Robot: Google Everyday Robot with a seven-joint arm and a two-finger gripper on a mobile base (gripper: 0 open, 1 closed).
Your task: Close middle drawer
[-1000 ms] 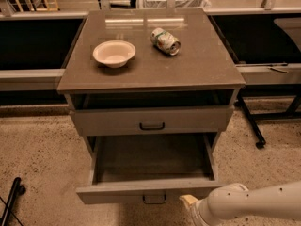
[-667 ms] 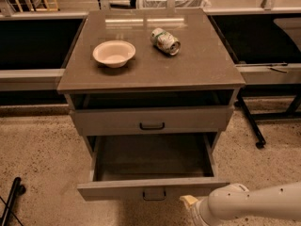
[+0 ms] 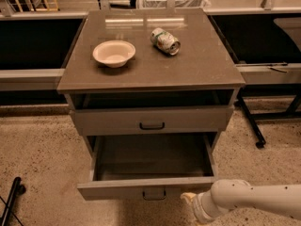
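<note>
The wide grey wood-grain middle drawer (image 3: 117, 190) is standing pulled out; the gripper (image 3: 192, 203) is hovering beside its front's right end, open and empty.

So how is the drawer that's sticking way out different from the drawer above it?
The middle drawer is pulled far out, showing its bare inside; the top drawer is nearly shut, showing only a dark gap. The gripper sits by the middle drawer's front, right of its handle, away from the top drawer. Both are grey with a small dark handle at centre.
</note>
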